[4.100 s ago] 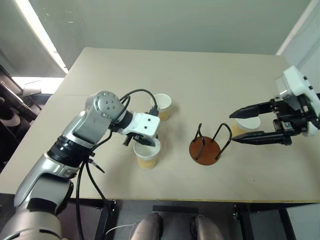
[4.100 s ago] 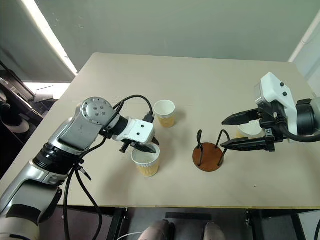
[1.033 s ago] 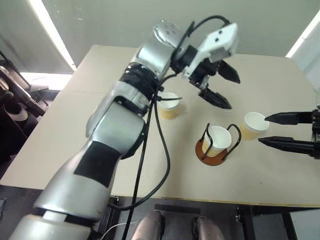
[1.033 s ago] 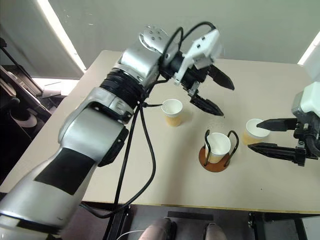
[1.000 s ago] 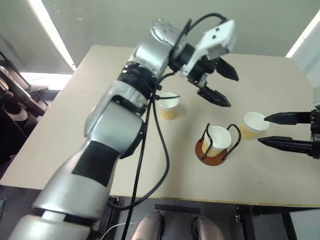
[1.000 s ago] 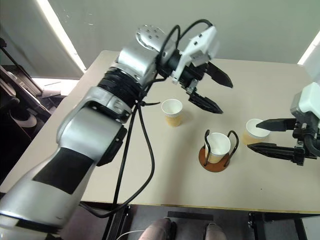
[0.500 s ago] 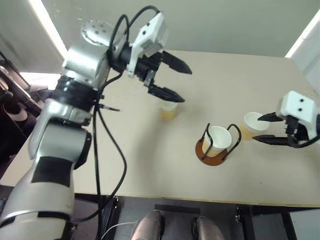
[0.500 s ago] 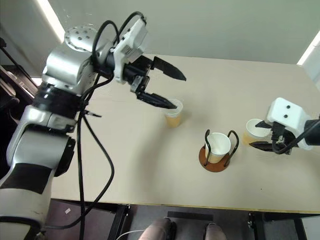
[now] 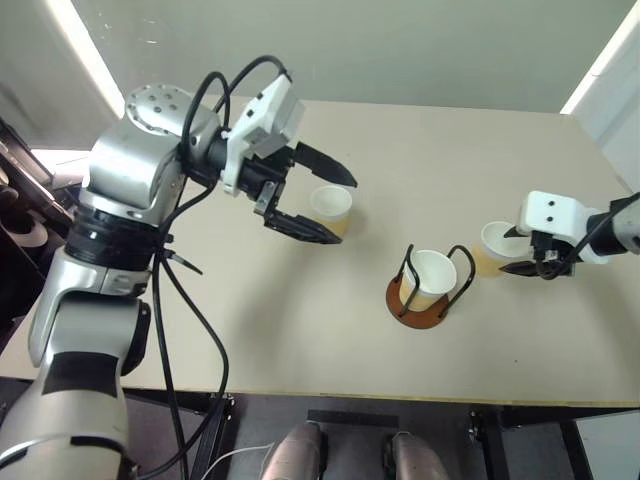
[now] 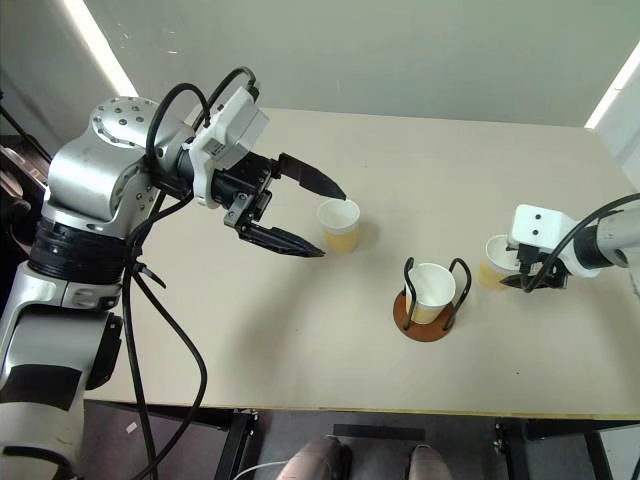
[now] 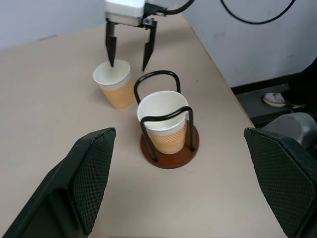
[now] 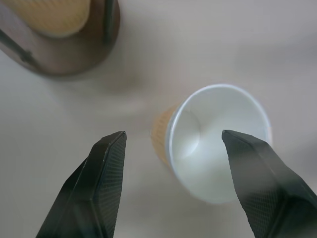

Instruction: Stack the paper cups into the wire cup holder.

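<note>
Since a second ago my left gripper (image 9: pixel 325 207) has lowered toward the leftmost paper cup (image 9: pixel 331 208), jaws spread wide and empty, while my right gripper (image 11: pixel 128 61) has dropped to the cup right of the holder (image 9: pixel 491 247). One paper cup (image 9: pixel 430 275) stands upright inside the holder's wire loops, nearest me. Just right of the holder, my right fingers straddle that second cup, parted, not yet gripping. Well left of the holder and farther back stands the third cup on the table (image 9: pixel 300 310).

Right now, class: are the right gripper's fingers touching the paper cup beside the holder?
Apart. The right wrist view shows both fingers flanking the paper cup with table visible between.
</note>
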Controlling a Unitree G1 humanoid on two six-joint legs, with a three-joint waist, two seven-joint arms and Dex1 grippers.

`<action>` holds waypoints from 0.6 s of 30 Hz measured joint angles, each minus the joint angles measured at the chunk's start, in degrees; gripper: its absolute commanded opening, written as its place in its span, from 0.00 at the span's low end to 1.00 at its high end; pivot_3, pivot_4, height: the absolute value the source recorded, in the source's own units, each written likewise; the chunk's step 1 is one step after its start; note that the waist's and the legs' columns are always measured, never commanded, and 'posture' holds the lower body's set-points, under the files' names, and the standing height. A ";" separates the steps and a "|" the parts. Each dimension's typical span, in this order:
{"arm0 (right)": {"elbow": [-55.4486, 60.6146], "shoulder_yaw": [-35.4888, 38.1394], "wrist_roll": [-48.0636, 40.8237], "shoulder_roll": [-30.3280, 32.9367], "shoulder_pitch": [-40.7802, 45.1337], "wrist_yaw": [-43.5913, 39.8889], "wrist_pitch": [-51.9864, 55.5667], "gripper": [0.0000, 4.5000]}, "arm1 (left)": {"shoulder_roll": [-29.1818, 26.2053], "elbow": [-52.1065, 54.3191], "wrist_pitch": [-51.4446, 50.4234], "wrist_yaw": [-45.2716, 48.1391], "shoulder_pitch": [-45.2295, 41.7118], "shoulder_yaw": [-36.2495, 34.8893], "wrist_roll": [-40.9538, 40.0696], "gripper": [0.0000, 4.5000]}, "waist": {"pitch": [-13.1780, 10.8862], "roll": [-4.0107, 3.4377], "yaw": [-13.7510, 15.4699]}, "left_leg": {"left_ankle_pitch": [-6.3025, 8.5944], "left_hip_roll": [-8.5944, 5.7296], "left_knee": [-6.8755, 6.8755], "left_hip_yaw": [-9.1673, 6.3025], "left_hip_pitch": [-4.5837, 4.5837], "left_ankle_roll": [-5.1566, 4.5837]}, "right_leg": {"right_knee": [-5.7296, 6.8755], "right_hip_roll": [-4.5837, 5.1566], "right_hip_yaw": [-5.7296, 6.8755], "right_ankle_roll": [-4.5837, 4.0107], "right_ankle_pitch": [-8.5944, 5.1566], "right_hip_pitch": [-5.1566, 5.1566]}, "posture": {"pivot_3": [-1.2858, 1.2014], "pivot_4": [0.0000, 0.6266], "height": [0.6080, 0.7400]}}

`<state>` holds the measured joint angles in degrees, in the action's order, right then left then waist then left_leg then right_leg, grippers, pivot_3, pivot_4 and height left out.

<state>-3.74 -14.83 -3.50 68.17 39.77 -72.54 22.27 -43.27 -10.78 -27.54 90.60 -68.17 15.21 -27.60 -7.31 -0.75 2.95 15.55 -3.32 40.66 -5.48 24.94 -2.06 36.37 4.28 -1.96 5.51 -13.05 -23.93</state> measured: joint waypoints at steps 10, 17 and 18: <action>-8.86 -3.77 6.35 -5.58 4.40 -4.48 -3.95 0.26 | -0.94 2.03 -1.35 -0.02 1.21 -0.90 0.78 1.00 | 0.00 -0.01 -0.15 | 0.00 0.00 -0.08 -0.03 0.01 0.00 | -0.05 0.01 0.03 -0.04 0.02 0.00 | 0.52 0.24 1.00; -7.08 -2.96 5.20 -5.73 5.21 -7.64 -0.72 0.00 | -3.33 2.44 -1.19 0.11 1.87 -0.73 1.27 1.00 | 0.00 -0.01 -0.19 | -0.01 0.00 -0.26 -0.03 0.01 0.03 | -0.11 0.01 0.03 -0.07 0.03 0.01 | 0.52 0.24 1.00; -6.18 -2.20 4.47 -5.70 5.21 -8.14 0.35 0.00 | -3.56 2.43 -1.01 0.11 2.00 -0.63 1.27 1.00 | 0.00 -0.02 -0.18 | -0.01 0.00 -0.26 -0.03 0.02 0.03 | -0.17 0.01 0.03 -0.07 0.04 0.01 | 0.52 0.24 1.00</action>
<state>-9.92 -17.03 0.97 62.47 44.98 -80.68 22.62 -46.83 -8.35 -28.55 90.70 -66.16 14.58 -26.33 -7.32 -0.77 2.77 15.54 -3.32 40.40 -5.51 24.95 -2.03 36.19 4.29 -1.93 5.43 -13.02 -23.92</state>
